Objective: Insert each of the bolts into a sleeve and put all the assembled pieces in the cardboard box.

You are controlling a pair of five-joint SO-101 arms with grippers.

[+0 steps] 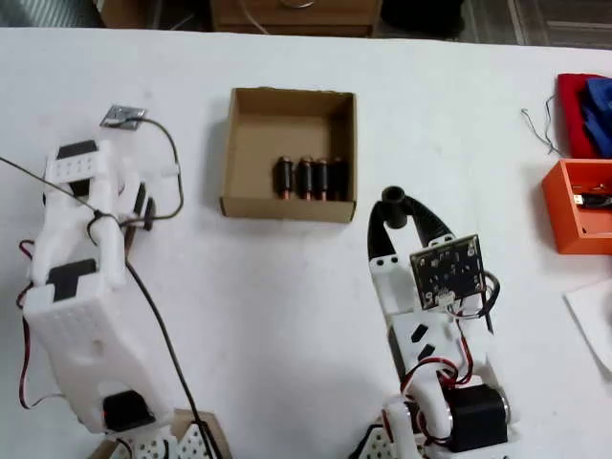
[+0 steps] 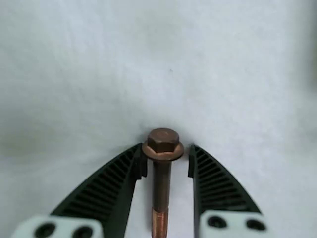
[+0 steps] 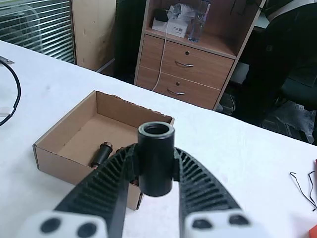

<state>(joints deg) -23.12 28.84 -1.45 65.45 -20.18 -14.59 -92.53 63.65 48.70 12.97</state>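
Black ribbed left fingers (image 2: 124,173) stand slightly apart on either side of a copper-coloured bolt (image 2: 162,148). One of them touches the bolt's flange and a thin gap shows at the other, so we do not see them clamped. The bolt lies lengthwise between them, with its hexagonal head at the fingertips over the white desk (image 1: 287,306).

The right fingers (image 3: 193,183) are closed on a black sleeve (image 3: 156,158). They hold it upright with its open bore facing up.

From above, we see the sleeve just off the near right corner of the cardboard box (image 1: 287,207), clear of its wall. The box sits at the middle of the desk toward the far side. Four assembled pieces (image 1: 311,178) lie in a row inside it against its near wall, each with a dark sleeve and a copper end.

The left arm (image 1: 81,239) lies along the left of the desk, well left of the box, with a black cable (image 1: 174,163) looping beside it. The right arm (image 1: 430,335) stretches up from the near edge, to the right of the middle.

At the far right of the desk we see an orange bin (image 1: 574,206), and beyond it a red and blue object (image 1: 583,110). Wooden drawers (image 3: 188,74) stand behind the desk.
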